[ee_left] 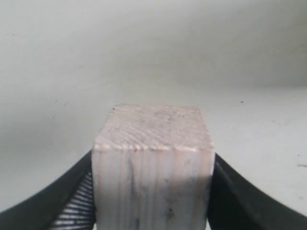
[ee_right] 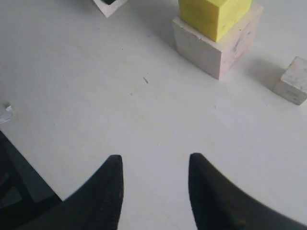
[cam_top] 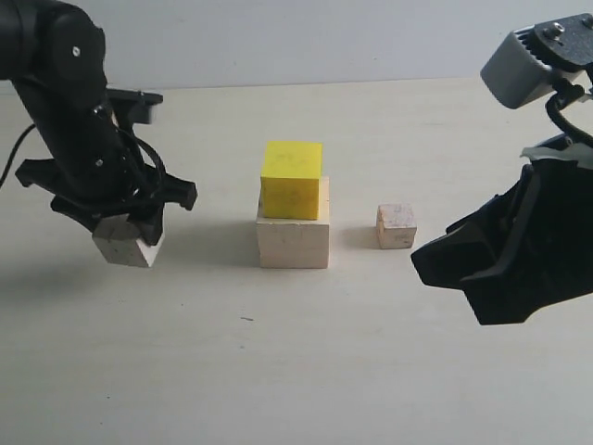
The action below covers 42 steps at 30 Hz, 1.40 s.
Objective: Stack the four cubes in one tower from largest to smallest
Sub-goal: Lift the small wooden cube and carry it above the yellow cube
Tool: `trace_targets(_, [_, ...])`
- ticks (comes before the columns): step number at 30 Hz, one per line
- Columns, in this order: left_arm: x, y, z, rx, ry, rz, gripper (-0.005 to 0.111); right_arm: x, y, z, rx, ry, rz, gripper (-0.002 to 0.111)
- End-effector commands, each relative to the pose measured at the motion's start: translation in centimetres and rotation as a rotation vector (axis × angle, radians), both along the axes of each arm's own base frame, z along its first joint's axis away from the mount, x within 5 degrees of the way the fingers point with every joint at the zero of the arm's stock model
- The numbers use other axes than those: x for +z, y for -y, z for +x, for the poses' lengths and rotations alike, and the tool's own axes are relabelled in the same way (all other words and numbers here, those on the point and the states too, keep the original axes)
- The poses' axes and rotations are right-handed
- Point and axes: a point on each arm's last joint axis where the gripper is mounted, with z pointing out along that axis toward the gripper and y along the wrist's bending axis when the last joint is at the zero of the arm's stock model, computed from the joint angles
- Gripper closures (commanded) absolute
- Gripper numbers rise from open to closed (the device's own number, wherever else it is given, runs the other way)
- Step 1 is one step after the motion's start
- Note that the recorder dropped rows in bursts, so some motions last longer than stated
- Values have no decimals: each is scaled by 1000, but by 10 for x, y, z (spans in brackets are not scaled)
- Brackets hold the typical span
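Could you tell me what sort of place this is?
Probably a robotics lab bench: a pale table before a plain wall, with the left gripper and right gripper flanking a yellow cube on a wooden block.

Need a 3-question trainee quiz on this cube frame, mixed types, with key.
1. True or false: the right gripper is open and empty.
2. Which gripper has the medium cube clamped between its fingers? A) left gripper B) right gripper C) neither
3. Fill in: the yellow cube sits on the ____.
Key: 1 true; 2 A; 3 large block.
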Motion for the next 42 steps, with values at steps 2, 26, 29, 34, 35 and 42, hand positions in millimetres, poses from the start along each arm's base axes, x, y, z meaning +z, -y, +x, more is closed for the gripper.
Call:
trace_targets(2, [43, -2, -16, 67, 58, -102, 106, 0, 1, 1, -4, 14, 0, 66])
trace_targets(26, [155, 86, -26, 58, 175, -293, 106, 0, 1, 1, -6, 10, 2, 66])
trace_targets(29, [151, 95, -16, 61, 173, -301, 106, 0, 1, 1, -6, 10, 2, 66])
trace_targets(34, [140, 108, -1, 60, 162, -296, 106, 0, 1, 1, -6, 10, 2, 66])
trace_targets(35, [137, 111, 2, 61, 157, -297, 106, 0, 1, 1, -6, 10, 2, 66])
trace_targets(42, [121, 127, 16, 38, 126, -310, 106, 0, 1, 1, -6, 10, 2, 66])
